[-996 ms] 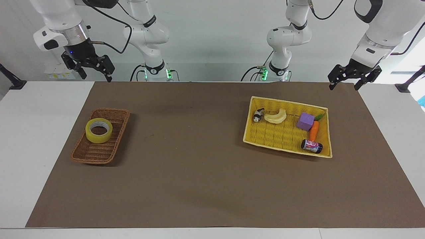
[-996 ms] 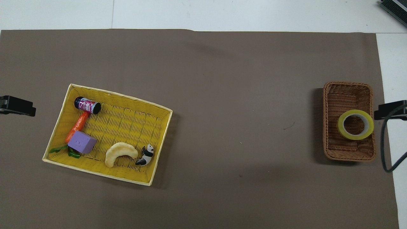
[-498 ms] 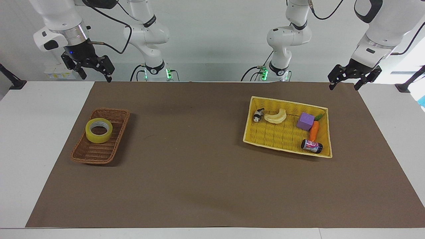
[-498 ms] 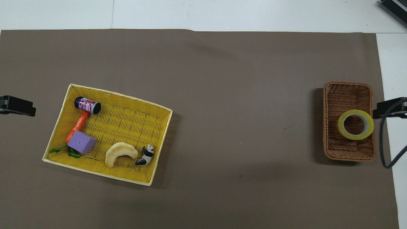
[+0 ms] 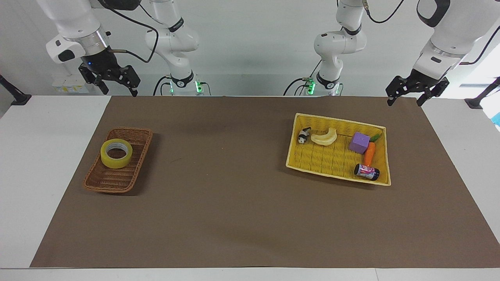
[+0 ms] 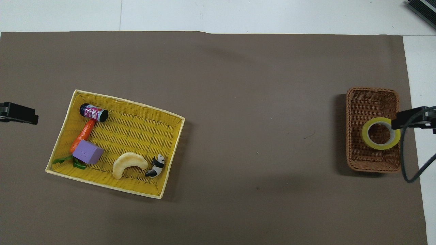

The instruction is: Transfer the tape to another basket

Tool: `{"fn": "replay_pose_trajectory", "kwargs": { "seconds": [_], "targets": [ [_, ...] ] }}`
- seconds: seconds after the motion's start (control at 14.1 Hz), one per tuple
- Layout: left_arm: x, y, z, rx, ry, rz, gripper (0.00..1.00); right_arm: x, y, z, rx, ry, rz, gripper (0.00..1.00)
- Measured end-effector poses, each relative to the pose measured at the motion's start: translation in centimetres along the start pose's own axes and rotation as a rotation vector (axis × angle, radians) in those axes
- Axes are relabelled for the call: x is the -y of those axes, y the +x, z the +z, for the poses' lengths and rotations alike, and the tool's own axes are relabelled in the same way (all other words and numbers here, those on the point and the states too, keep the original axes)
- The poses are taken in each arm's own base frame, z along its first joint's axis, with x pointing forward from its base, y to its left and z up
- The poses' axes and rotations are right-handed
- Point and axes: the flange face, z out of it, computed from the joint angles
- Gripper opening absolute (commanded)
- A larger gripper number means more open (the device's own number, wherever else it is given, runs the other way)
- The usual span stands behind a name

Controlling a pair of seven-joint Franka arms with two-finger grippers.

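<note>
Light, stiff, slick-sided tape (image 5: 116, 153) tilted in brown basket (image 5: 134, 163); best pinched across ring wall at 12 o'clock; right gripper (image 5: 115, 82) and left gripper (image 5: 404, 96) both wide, empty.

The tape (image 5: 116, 153) lies in the basket (image 5: 136, 134) at the right arm's end, nine o'clock in the facing view; the larger basket (image 5: 336, 121) lies at three o'clock.
</note>
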Motion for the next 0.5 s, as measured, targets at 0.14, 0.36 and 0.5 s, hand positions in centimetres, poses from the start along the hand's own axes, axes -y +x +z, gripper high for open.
{"fn": "replay_pose_trajectory", "kwargs": {
  "seconds": [0.14, 0.36, 0.5],
  "targets": [
    [0.0, 0.0, 0.0, 0.0, 0.0, 0.0, 1.0, 0.8, -0.6, 0.14, 0.003, 0.0, -0.017, 1.0],
    [0.0, 0.0, 0.0, 0.0, 0.0, 0.0, 1.0, 0.88, -0.68, -0.07, -0.003, 0.0, -0.019, 1.0],
    [0.0, 0.0, 0.0, 0.0, 0.0, 0.0, 1.0, 0.7, -0.2, -0.68, -0.017, 0.0, -0.014, 1.0]
  ]
}}
